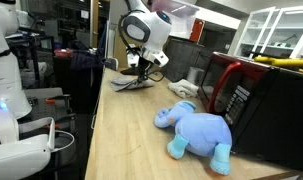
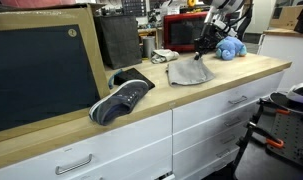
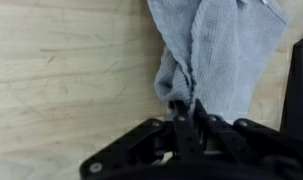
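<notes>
A grey cloth (image 3: 216, 55) lies on the wooden countertop (image 3: 61, 80). In the wrist view my gripper (image 3: 183, 108) is shut on a bunched fold at the cloth's near edge, which puckers up between the fingers. In both exterior views the cloth (image 1: 131, 84) (image 2: 188, 71) sits under the arm, with the gripper (image 1: 141, 70) (image 2: 203, 47) pointing down onto it. Part of the cloth is hidden beneath the gripper body.
A blue plush elephant (image 1: 196, 130) (image 2: 229, 47) lies beside a red microwave (image 1: 253, 95) (image 2: 181, 34). A dark sneaker (image 2: 122, 98) rests on the counter near a black chalkboard (image 2: 46, 70). White drawers (image 2: 221, 120) front the counter. A white robot body (image 1: 6, 80) stands off the counter's side.
</notes>
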`<state>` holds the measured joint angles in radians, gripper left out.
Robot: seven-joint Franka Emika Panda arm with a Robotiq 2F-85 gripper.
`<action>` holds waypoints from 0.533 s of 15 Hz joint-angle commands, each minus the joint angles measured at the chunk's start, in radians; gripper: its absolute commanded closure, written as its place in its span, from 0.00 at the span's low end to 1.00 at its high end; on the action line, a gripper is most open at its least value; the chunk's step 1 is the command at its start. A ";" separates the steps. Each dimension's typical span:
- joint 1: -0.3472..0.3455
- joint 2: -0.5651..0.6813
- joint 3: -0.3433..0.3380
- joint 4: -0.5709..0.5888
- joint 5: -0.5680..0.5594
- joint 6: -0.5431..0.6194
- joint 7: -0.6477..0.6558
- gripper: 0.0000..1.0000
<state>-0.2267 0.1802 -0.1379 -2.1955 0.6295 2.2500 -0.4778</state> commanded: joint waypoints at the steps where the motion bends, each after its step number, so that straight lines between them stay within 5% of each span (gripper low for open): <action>1: -0.016 0.005 0.004 0.039 0.004 0.060 -0.061 0.97; 8: -0.021 -0.024 0.025 0.029 0.028 0.183 -0.234 0.97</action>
<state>-0.2415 0.1804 -0.1347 -2.1595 0.6333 2.3930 -0.6311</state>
